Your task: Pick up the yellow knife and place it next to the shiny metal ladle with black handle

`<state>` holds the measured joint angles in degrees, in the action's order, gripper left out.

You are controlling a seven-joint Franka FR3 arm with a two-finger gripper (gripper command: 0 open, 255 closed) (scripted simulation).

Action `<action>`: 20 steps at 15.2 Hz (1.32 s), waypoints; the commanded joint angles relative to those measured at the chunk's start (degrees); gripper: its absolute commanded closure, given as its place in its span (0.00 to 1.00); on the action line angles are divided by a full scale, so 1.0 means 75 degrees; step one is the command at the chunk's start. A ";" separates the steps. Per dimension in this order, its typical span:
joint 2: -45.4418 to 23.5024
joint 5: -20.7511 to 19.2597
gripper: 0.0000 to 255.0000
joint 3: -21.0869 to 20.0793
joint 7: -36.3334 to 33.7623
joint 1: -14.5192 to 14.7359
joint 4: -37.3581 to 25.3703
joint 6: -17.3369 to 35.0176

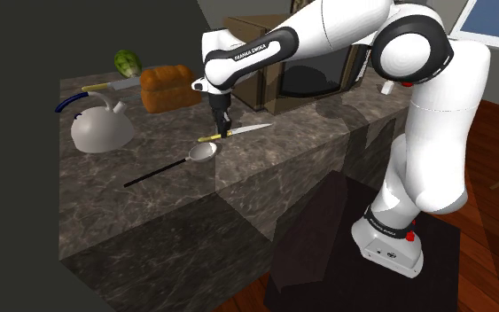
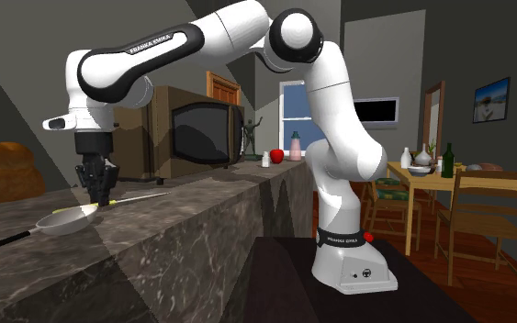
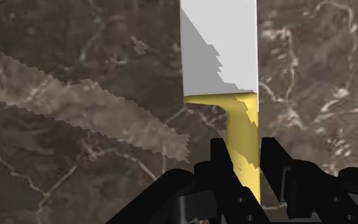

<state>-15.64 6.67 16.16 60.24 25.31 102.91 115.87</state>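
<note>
Jaws clasp yellow knife (image 3: 234, 83) handle, near ladle (image 1: 201, 155)

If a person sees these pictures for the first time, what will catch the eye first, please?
First the big white arm, bending down over the dark veined counter. Its black fingers clasp the yellow handle of a knife, whose pale blade sticks out beyond them. Close beside it lies a shiny ladle, and a pale kettle stands further to the shoulder view's left.
</note>
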 commanded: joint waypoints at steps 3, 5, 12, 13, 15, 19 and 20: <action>0.0000 0.0000 0.00 0.0000 0.0000 0.0000 0.0001 0.0001; 0.0000 0.0000 0.00 0.0000 0.0000 0.0000 0.0001 0.0001; 0.0232 -0.0101 0.00 0.0040 -0.0069 -0.0007 -0.0674 -0.0894; 0.0232 -0.0101 0.00 0.0040 -0.0069 -0.0007 -0.0674 -0.0894; 0.0233 -0.0101 0.00 0.0040 -0.0069 -0.0007 -0.0674 -0.0894; 0.0232 -0.0101 0.00 0.0040 -0.0069 -0.0007 -0.0674 -0.0894; 0.0232 -0.0101 0.00 0.0040 -0.0069 -0.0007 -0.0674 -0.0894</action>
